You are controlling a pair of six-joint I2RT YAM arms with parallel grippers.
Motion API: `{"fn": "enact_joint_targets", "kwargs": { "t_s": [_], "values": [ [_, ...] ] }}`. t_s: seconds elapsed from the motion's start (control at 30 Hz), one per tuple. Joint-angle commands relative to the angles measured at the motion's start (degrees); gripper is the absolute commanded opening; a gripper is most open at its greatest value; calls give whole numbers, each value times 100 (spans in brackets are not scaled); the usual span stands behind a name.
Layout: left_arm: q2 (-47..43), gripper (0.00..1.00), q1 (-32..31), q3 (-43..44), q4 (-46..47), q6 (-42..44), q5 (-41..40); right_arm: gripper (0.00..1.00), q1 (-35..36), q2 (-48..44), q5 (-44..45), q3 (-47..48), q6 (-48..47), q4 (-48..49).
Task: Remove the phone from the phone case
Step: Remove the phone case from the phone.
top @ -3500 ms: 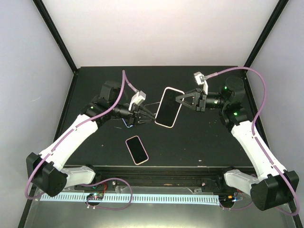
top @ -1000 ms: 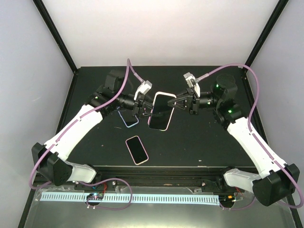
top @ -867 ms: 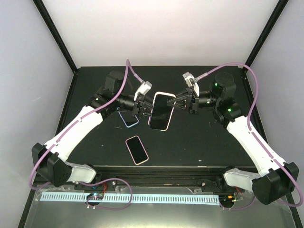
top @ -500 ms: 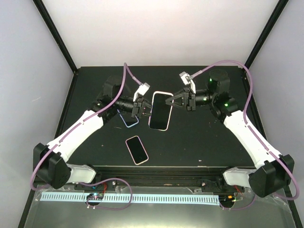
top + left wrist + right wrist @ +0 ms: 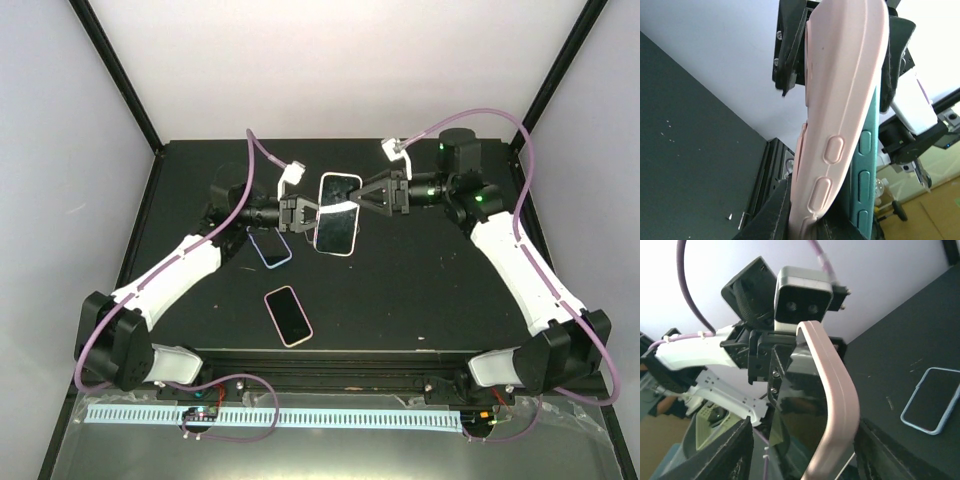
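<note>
The phone in its pink case (image 5: 337,215) hangs in the air above the back middle of the table, held between both grippers. My left gripper (image 5: 303,210) is shut on its left edge. In the left wrist view (image 5: 815,220) the pink case side with its button covers (image 5: 840,100) fills the frame, with a teal edge with buttons (image 5: 867,150) beside it. My right gripper (image 5: 362,197) clamps the right edge. In the right wrist view (image 5: 802,440) its fingers (image 5: 725,450) flank the pink rim (image 5: 837,385) and the dark screen (image 5: 800,410).
A blue-rimmed case or phone (image 5: 270,247) lies flat on the black table under my left arm and also shows in the right wrist view (image 5: 930,400). A second pink-rimmed phone (image 5: 288,315) lies nearer the front. Black frame posts stand at the back corners.
Both arms have carried the pink-cased phone a little back and left in the air. Its top end has swung up. Both grippers have kept their hold.
</note>
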Motion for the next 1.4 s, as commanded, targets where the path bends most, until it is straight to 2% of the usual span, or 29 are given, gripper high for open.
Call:
{"fn": "enact_joint_targets", "kwargs": {
  "t_s": [0.0, 0.13, 0.3, 0.5, 0.87, 1.13, 1.37],
  "values": [
    [21, 1, 153, -33, 935, -706, -172, 60, -243, -20, 485, 275, -476, -548],
    [71, 2, 268, -83, 791, -946, -449, 63, -256, -191, 1067, 256, -859, -698],
    [170, 2, 461, -81, 252, -1295, -896, 64, -253, -301, 1097, 209, -728, -442],
    [171, 1, 645, -119, -227, -1550, -1227, 64, -19, -569, 1933, 55, -1433, -484],
    [224, 2, 704, -287, -253, -2486, -1504, 63, 1464, -800, 4634, -281, -3601, -563],
    [314, 2, 708, -360, -19, -2878, -1408, 62, 2132, -720, 5448, -481, -4526, -489],
    [407, 2, 708, -382, 72, -3109, -1344, 61, 2674, -513, 6175, -438, -4870, -372]
  ]
}}
